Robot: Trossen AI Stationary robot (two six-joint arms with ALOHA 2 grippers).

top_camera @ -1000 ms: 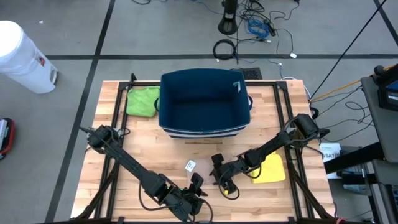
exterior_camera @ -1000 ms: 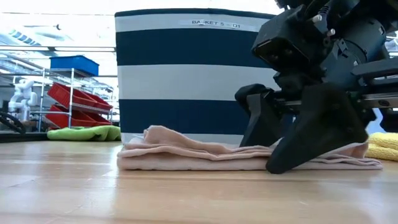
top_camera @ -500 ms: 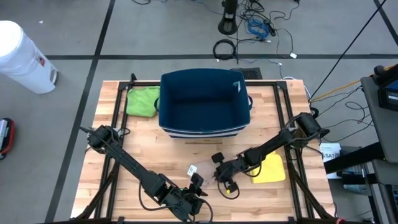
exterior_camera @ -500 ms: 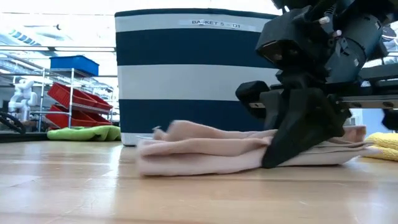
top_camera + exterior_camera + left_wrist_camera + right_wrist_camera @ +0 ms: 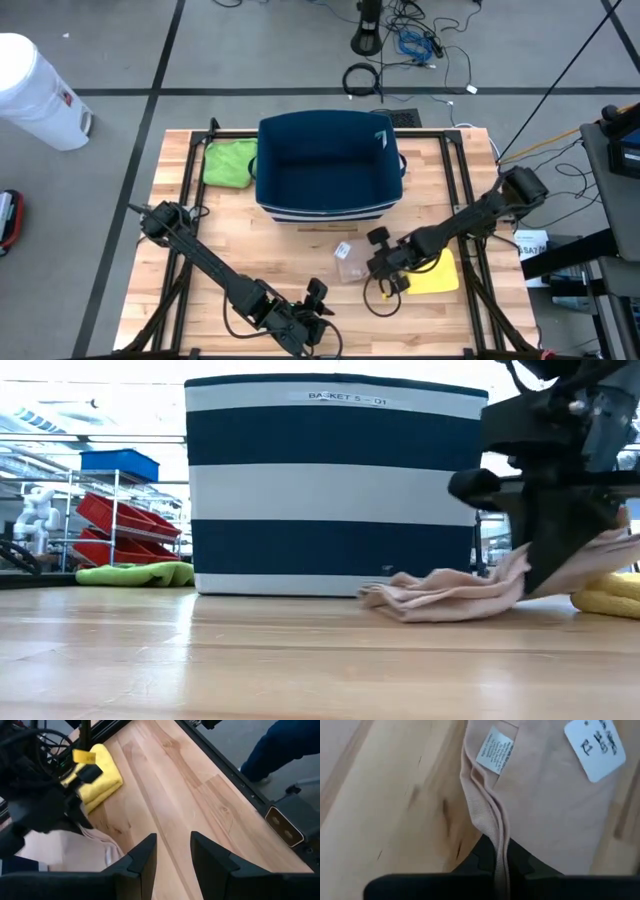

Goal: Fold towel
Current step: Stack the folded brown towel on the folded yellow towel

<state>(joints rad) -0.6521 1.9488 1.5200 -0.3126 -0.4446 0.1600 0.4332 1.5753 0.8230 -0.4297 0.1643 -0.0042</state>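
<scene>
Your right gripper (image 5: 560,560), jaws clamped on 1 edge of the towel (image 5: 450,595), lifts that edge; the rest trails on the table (image 5: 200,230) toward the basket (image 5: 330,165). Left gripper (image 5: 172,862), jaws apart, waits nearby.

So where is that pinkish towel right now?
In the high view the pinkish towel lies right of table centre, just in front of the blue basket, pinched by the right tool beside a yellow cloth.

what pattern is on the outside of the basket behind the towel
Wide navy and white horizontal stripes on the basket, clearest in the low view.
</scene>
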